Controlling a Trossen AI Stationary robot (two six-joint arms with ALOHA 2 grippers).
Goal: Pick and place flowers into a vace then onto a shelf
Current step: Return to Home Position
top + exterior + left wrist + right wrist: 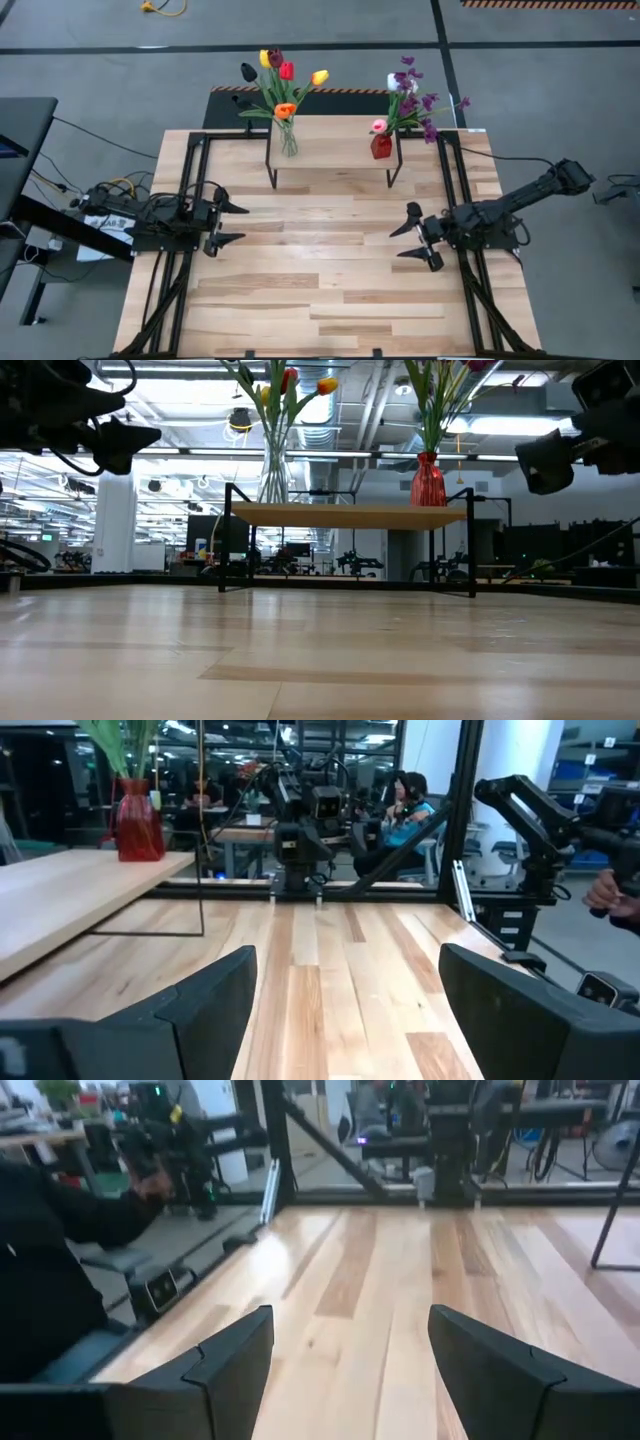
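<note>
The shelf (335, 150) stands at the far edge of the table (330, 290). On it, the clear vase (289, 140) of tulips (277, 80) sits toward the left end and the red vase (381, 147) of purple sprigs (415, 100) toward the right. Both grippers hang well apart from the shelf, over the table's middle band. The left gripper (244, 223) is at the left side and the right gripper (396, 244) at the right, each spread wide and empty.
</note>
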